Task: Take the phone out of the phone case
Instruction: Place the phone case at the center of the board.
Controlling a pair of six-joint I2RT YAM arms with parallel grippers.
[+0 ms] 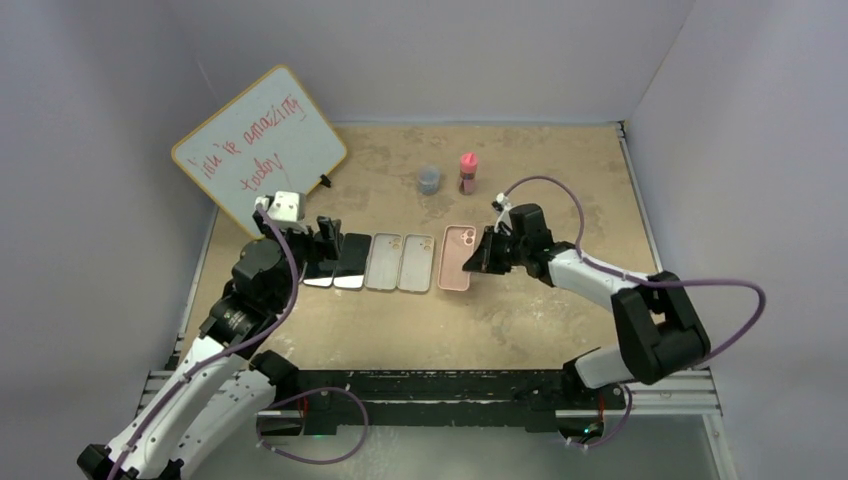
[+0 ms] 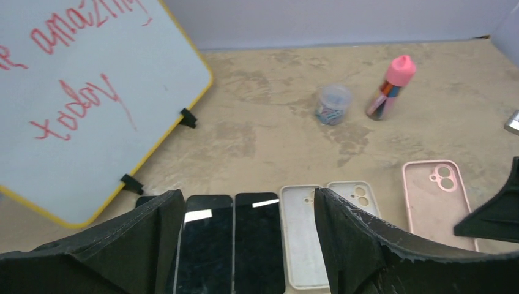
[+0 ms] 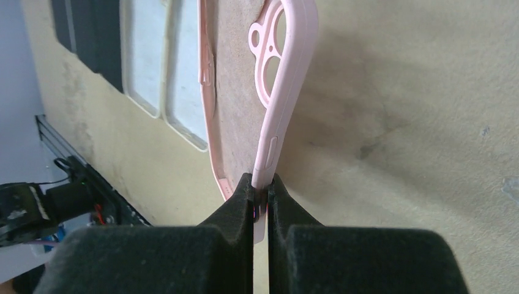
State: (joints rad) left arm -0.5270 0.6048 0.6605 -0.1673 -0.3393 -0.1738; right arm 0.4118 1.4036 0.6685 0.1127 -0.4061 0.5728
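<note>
A tan, mottled desk (image 1: 520, 320) sits boxed in by pale walls, with a row of flat things laid side by side across its middle. At the right end of that row lies the pink case (image 1: 455, 257), its long axis running from the near edge toward the back wall and its camera cut-out at the far end. It is soft matte pink with rounded corners. No dark screen shows in it, so I cannot tell whether a phone sits inside. The right fingers (image 3: 232, 208) are closed tight on its right-hand long wall, and that wall (image 3: 294, 73) bows up and away from the rest in the wrist view. The right arm is clearly the nearer one, reaching in from the case's right side. Leftward lie two clear cases (image 1: 400, 262), then three dark phones (image 1: 342, 262). The left fingers (image 2: 153, 226) stand spread wide above those phones, gripping nothing, well apart from the pink case. Behind are a small jar (image 1: 428, 180), a pink-capped bottle (image 1: 467, 172) and a tilted whiteboard (image 1: 260, 150).
</note>
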